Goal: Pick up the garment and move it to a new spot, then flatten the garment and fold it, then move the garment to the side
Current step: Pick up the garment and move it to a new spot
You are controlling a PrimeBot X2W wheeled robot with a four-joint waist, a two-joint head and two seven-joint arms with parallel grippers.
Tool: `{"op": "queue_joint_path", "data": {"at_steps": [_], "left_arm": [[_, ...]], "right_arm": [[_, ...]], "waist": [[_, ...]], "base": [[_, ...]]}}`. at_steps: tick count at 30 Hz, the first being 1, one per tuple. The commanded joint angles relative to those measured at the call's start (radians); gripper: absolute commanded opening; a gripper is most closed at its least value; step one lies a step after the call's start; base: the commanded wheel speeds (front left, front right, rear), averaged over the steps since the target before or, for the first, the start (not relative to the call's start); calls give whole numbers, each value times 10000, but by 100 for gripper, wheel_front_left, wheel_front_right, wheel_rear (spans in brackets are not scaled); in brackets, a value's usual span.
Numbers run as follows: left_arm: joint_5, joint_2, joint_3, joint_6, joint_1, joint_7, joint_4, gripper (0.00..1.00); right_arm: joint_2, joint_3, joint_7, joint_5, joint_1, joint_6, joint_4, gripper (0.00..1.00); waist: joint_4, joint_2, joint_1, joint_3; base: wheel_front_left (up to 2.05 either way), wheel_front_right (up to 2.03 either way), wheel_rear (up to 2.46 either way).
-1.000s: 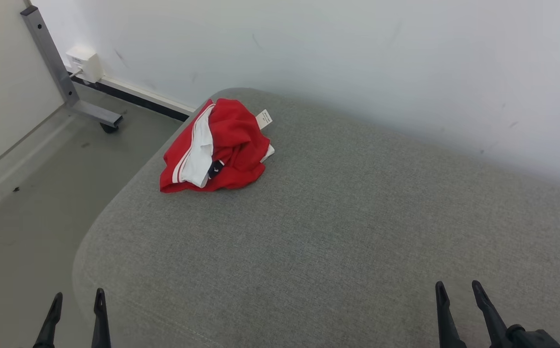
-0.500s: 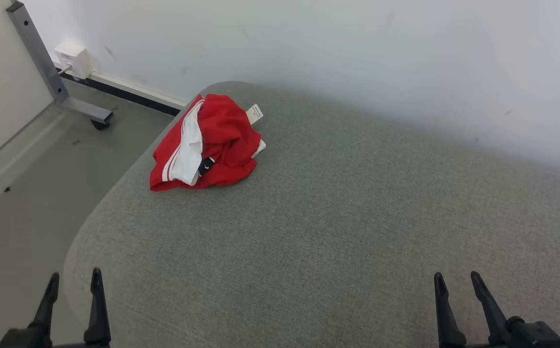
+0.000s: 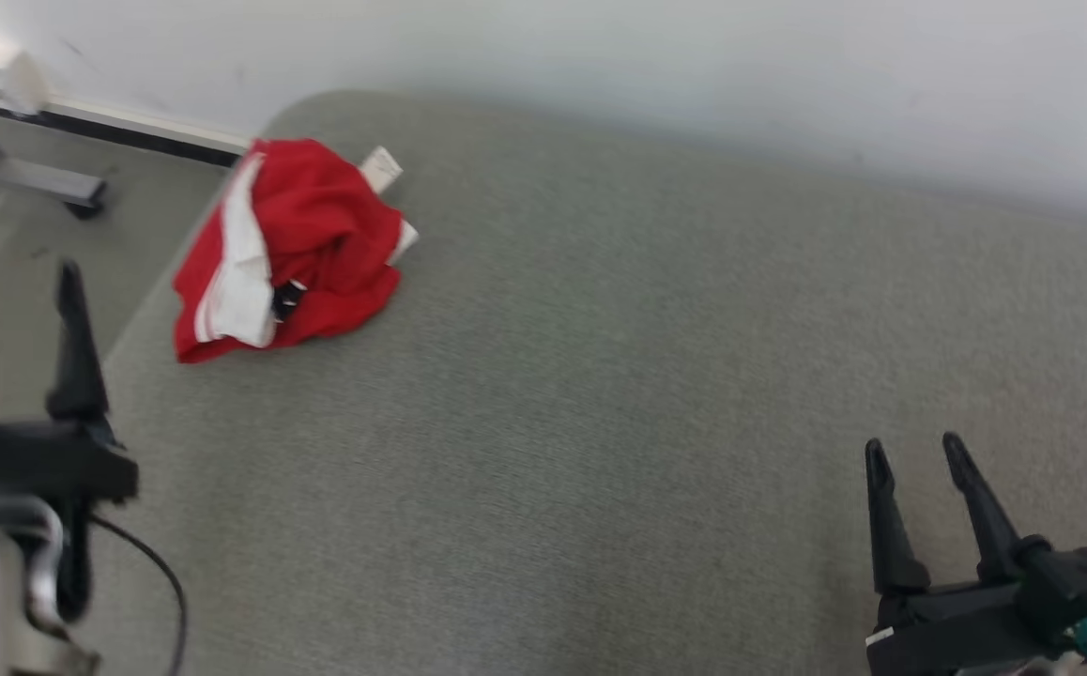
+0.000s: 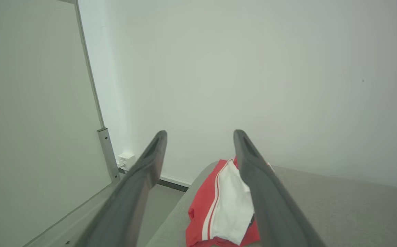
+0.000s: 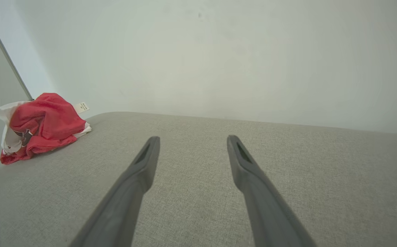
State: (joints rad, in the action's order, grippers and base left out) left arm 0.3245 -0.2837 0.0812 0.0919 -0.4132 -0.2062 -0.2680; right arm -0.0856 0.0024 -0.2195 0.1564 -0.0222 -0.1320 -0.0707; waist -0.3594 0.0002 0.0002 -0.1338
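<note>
left hand (image 3: 20, 282) stands at the left edge of the head view, its two dark fingers spread wide with nothing between them, seen against the floor (image 3: 121, 225) just beside the grey fabric-covered surface (image 3: 600, 376). in its own wrist view the fingers frame the garment (image 3: 309, 244) at the bottom centre, which suggests the arm is lined up for a reach toward it. it is the nearer hand, so it is the likely one to make the first pick. right hand (image 3: 914, 446) sits at the lower right of the head view, likewise open and empty, low over bare fabric and well apart from the garment. it reads as held in reserve, probably for the flattening and folding that need two grips.

the garment lies in the upper left of the head view, on the surface's far rounded corner, near the edge that drops to the floor and close to the white wall (image 3: 694, 56). nothing touches it. it is a crumpled red heap with a white panel on its left side bordered by thin stripes, and a small black patch (image 3: 285, 299) near the middle. a pale hang tag (image 3: 381, 169) sticks out at its upper right. what kind of garment it is cannot be told from the bunch. the cloth looks thin and limp, so it should sag and unfurl when lifted. the pick-up is not yet begun.
</note>
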Motion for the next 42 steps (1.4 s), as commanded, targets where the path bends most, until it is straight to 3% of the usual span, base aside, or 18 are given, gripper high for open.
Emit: {"op": "queue_joint_path", "data": {"at_steps": [1,11,15,26,27,28,29,36,42], "left_arm": [[138,-199,103,28,-530,1,-138,100],[439,-1156,334,181,-2650,242,-1491,100],[588,-1615,201,263,-3492,568,-3031,100],[984,-1824,-311,371,-4225,1509,-6405,100],[1060,-1815,-322,379,-4250,1570,-6614,77],[1091,-1800,-359,384,-4244,1658,-6860,33],[1089,-1792,-425,383,-4237,1711,-7042,0],[1059,-1986,-588,371,-4665,899,-7500,0],[719,-2231,-946,382,-5302,-239,-6703,0]], "right_arm": [[-113,-40,50,-140,-176,21,135,100],[-241,-379,224,-327,-510,21,868,100],[-182,-554,385,-422,-574,21,1291,100],[-212,-604,573,-508,-535,21,1609,100],[-190,-610,592,-526,-519,21,1625,100],[-172,-608,590,-530,-507,21,1629,100],[-154,-610,582,-536,-498,21,1636,100],[-91,-546,502,-421,-459,21,1437,100],[48,-379,220,-187,-392,21,911,100]], "waist": [[1159,-2,-2,-1183],[2492,-2,-2,-2470],[2918,-2,-2,-2873],[3185,-2,-2,-2976],[3189,-2,-2,-2962],[3194,-2,-2,-2944],[3198,-2,-2,-2919],[3155,-2,-2,-2472],[3182,-2,-2,-1763]], "base": [[0,0,0],[0,0,0],[0,0,0],[0,0,0],[0,0,0],[0,0,0],[0,0,0],[0,0,0],[0,0,0]]}}
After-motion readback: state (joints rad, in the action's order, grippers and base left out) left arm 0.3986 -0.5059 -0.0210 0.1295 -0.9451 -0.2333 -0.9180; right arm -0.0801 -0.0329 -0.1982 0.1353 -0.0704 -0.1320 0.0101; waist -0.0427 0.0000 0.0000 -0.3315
